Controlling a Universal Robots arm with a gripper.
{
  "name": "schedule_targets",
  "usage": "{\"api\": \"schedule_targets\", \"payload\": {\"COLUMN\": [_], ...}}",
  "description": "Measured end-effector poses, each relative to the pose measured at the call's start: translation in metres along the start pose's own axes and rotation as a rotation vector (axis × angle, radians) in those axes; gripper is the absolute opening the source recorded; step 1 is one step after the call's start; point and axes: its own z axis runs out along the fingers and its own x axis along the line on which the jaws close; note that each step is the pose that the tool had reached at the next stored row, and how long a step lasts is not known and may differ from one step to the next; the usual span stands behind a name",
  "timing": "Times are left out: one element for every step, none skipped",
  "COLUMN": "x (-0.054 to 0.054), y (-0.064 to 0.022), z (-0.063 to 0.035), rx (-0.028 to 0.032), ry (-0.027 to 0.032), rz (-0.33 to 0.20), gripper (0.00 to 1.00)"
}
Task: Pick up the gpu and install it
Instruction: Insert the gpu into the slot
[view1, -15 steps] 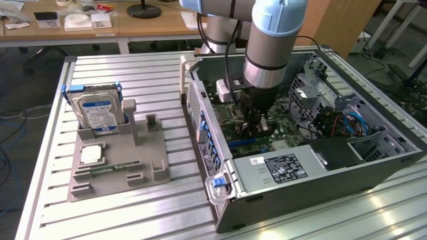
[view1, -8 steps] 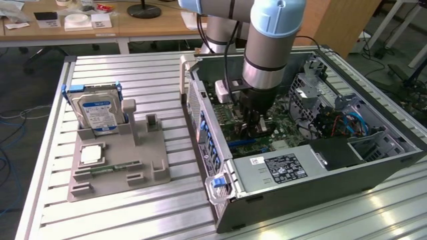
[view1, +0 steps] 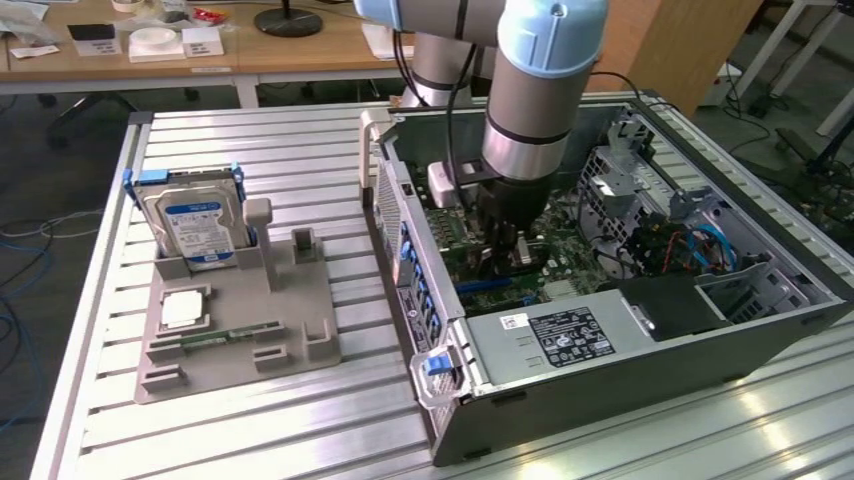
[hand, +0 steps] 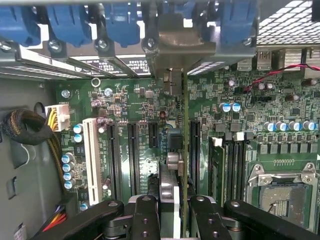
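**GPU already picked up, now down inside the case over the slots**

Pick-up half looks done. Holder tray (view1: 234, 330) on the table (view1: 267, 150) has an empty upright slot in the middle, with just the hard drive (view1: 196, 228) standing at the back, the square CPU chip at the left and the green memory stick (view1: 220, 337) lying near the front. No card left out there.

GPU (hand: 185, 150) seen edge-on in the wrist view: thin board running straight away from the gripper (hand: 175, 220), standing on edge above the motherboard (hand: 280, 100) between the long black expansion slots (hand: 132, 155). Metal end bracket (hand: 177, 50) up against the rear wall of the case, right among the blue slot latches (hand: 122, 22). From the exterior view, arm (view1: 541, 90) reaching straight down into the open PC case (view1: 601, 400), gripper buried near the middle of the board.

Seated or not? Hard to call. Card lined up close to a slot, but can't tell whether the edge connector has gone in. So install probably still in progress, judging from the grip still on it.

Gripper: narrow, fingers (hand: 145, 220) pinched on the near edge of the GPU, one either side of the board
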Motion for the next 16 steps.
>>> {"api": "schedule_targets", "payload": {"x": [0.0, 0.0, 0.0, 0.0, 0.0001, 0.0001, 0.0001, 0.0001, 0.0001, 0.0001, 0.0001, 0.0001, 0.0001, 0.0001, 0.0001, 0.0001], "y": [0.0001, 0.0003, 0.0004, 0.0005, 0.0005, 0.0006, 0.0007, 0.0008, 0.0008, 0.0009, 0.0009, 0.0009, 0.0009, 0.0009, 0.0009, 0.0009], "z": [0.0004, 0.0007, 0.0013, 0.0018, 0.0025, 0.0033, 0.004, 0.0046, 0.0052, 0.0055, 0.0055, 0.0056, 0.0057, 0.0056, 0.0057, 0.0057], "rx": [0.0001, 0.0, 0.0, -0.0001, -0.0001, -0.0002, -0.0003, -0.0004, -0.0004, -0.0005, -0.0006, -0.0005, -0.0005, -0.0005, -0.0005, -0.0012], "ry": [-0.0001, 0.0, 0.0, 0.0001, 0.0001, 0.0, 0.0001, 0.0001, 0.0001, 0.0003, 0.0004, 0.0002, 0.0001, 0.0002, 0.0001, 0.0003], "rz": [0.0, 0.0, 0.0, 0.0, 0.0, 0.0, 0.0, 0.0, 0.0, 0.0, 0.0, 0.0, 0.0, 0.0, 0.0, 0.0], "gripper": [0.28, 0.28, 0.28, 0.28, 0.28, 0.28, 0.28, 0.28, 0.28, 0.28, 0.28, 0.28, 0.28, 0.28, 0.28, 0.28]}}
